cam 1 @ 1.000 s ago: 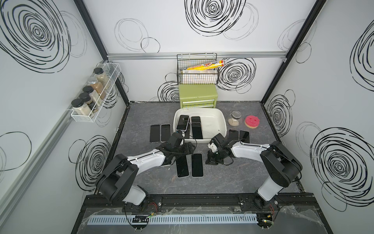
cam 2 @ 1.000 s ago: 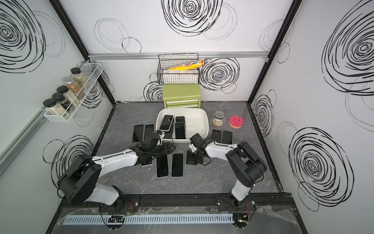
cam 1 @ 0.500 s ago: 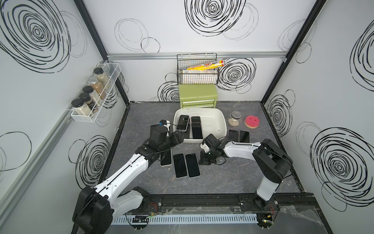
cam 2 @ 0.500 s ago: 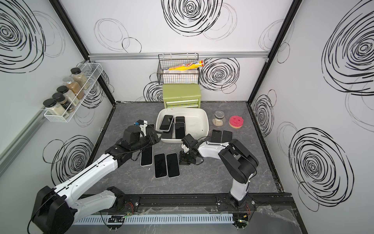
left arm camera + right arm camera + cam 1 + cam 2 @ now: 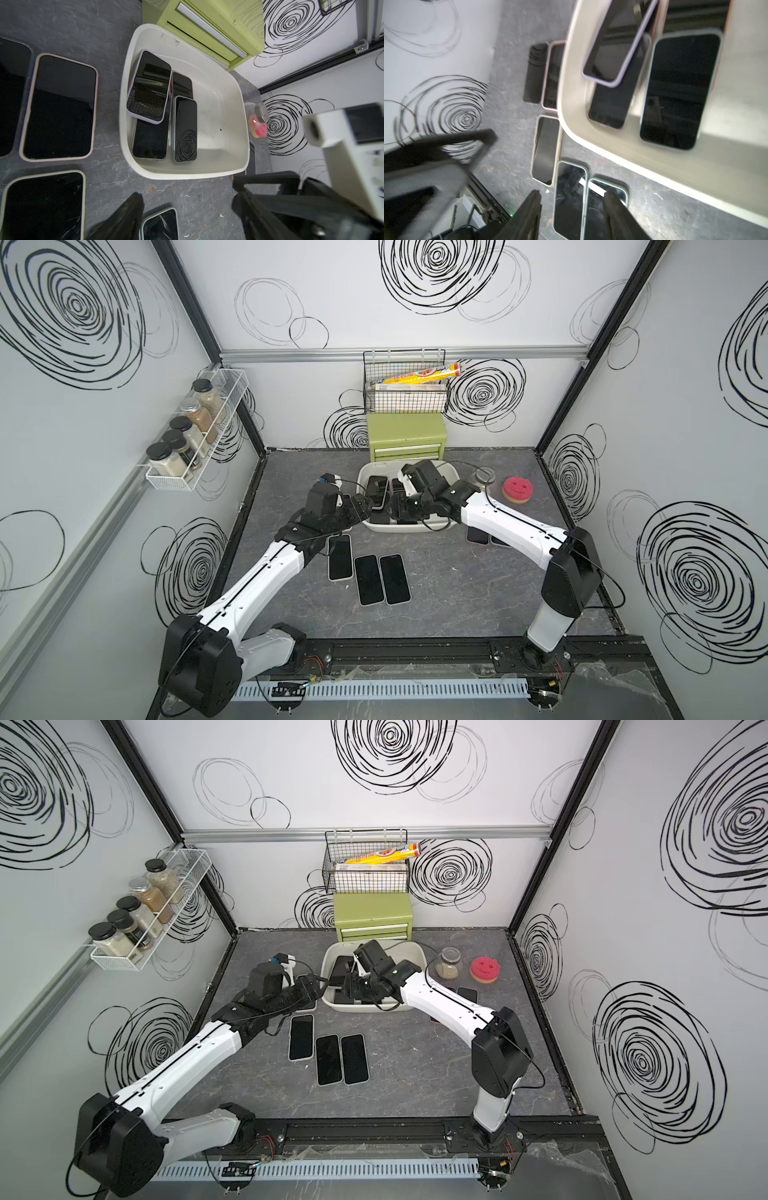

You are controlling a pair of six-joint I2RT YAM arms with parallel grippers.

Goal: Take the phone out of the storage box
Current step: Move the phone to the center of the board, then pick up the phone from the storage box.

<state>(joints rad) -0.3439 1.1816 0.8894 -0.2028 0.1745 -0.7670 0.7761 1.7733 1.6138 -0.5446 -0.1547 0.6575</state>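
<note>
The off-white storage box (image 5: pixel 415 529) sits mid-table in front of the green chest. It holds several dark-screened phones lying flat, and a lilac-cased phone (image 5: pixel 148 87) rests tilted on top of them. My left gripper (image 5: pixel 359 506) hovers at the box's left rim, open, with only table and a loose phone under it in the left wrist view (image 5: pixel 191 218). My right gripper (image 5: pixel 397 510) hangs over the box's front part, open and empty. In the right wrist view (image 5: pixel 574 207) its fingers frame phones lying on the table.
Three phones (image 5: pixel 368 578) lie in a row in front of the box, and more lie to its left and right, partly under the arms. Behind it are a green drawer chest (image 5: pixel 407 435) and a wire basket (image 5: pixel 405 393). A jar (image 5: pixel 449 965) and red sponge (image 5: pixel 517 489) stand at right.
Both arms rose from the table in front of the box. The right gripper, shut before, opened and moved back over the box. The left gripper came up to the box's left rim.
</note>
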